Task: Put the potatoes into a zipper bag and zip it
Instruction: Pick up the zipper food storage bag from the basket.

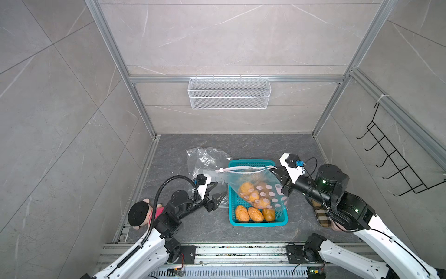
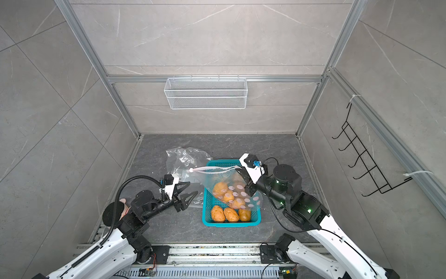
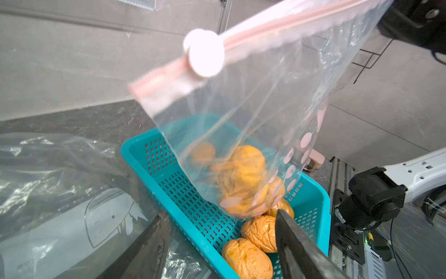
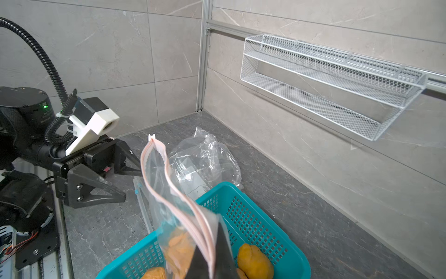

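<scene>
- Currently the dark marbled surface (image 1: 301, 149) carries the whole setup; I am checking it in both top views and both wrist cameras.
- On the back wall hangs a white mesh rack (image 1: 229, 93), well apart from the work.
- Mid-surface, between the two arms, sits the teal slotted basket (image 1: 258, 224).
- Over the basket the zipper bag (image 1: 255, 180), clear with pink dots, hangs tilted. I cannot tell whether its lower end touches the basket floor. The pink zip strips stand apart along the mouth, so I log it as unzipped.
- Left of the basket lies some crumpled clear plastic (image 1: 205, 157).
- Partly under the left arm lies a pink plush toy (image 1: 142, 213).
- Clamped tight on the bag's top corner, the right fingers (image 1: 277, 174) carry it.
- Just beside the basket's left wall the left fingers (image 1: 220, 195) stand wide with nothing between them.
- Of the potatoes (image 1: 246, 188), at least three are inside the bag; three more (image 1: 255, 214) lie loose in a row at the basket's near end.
- At the strip end away from the right fingers sits the white round slider (image 3: 205, 53).
</scene>
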Robot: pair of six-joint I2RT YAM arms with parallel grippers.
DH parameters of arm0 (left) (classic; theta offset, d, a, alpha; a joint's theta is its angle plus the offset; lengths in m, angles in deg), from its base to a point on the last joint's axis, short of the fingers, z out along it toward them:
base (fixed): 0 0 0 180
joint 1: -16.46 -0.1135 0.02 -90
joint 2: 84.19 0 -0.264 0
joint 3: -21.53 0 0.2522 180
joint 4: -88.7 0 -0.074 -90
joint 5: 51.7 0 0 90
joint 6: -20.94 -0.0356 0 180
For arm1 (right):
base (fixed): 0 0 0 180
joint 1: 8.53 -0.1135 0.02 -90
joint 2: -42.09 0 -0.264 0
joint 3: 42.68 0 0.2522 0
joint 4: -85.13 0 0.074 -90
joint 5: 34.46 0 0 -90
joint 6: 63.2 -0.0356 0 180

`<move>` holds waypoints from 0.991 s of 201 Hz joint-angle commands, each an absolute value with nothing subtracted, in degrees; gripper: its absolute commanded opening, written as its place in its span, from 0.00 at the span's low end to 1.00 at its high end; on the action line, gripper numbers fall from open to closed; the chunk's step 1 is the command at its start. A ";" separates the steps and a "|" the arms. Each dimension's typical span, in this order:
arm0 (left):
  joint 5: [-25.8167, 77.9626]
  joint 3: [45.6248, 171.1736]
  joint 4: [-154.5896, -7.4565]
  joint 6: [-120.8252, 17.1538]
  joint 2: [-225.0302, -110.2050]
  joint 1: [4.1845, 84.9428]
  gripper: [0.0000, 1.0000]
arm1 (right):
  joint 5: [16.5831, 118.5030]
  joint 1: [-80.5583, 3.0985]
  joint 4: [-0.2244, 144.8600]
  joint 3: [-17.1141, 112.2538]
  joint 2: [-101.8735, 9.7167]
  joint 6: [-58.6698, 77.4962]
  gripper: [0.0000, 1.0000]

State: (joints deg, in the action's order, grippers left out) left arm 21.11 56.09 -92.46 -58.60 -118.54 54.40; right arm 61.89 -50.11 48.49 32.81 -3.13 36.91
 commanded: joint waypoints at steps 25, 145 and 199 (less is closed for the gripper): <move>22.21 55.78 -97.47 -66.95 -113.79 54.27 0.74 | 67.80 -49.98 48.24 30.41 0.51 38.08 0.00; 15.04 58.06 -98.19 -71.79 -114.69 54.26 0.55 | 68.57 -50.01 41.40 31.91 1.04 38.32 0.00; 12.09 57.69 -95.38 -71.04 -112.20 54.26 0.25 | 67.22 -50.00 40.98 32.46 0.79 38.66 0.00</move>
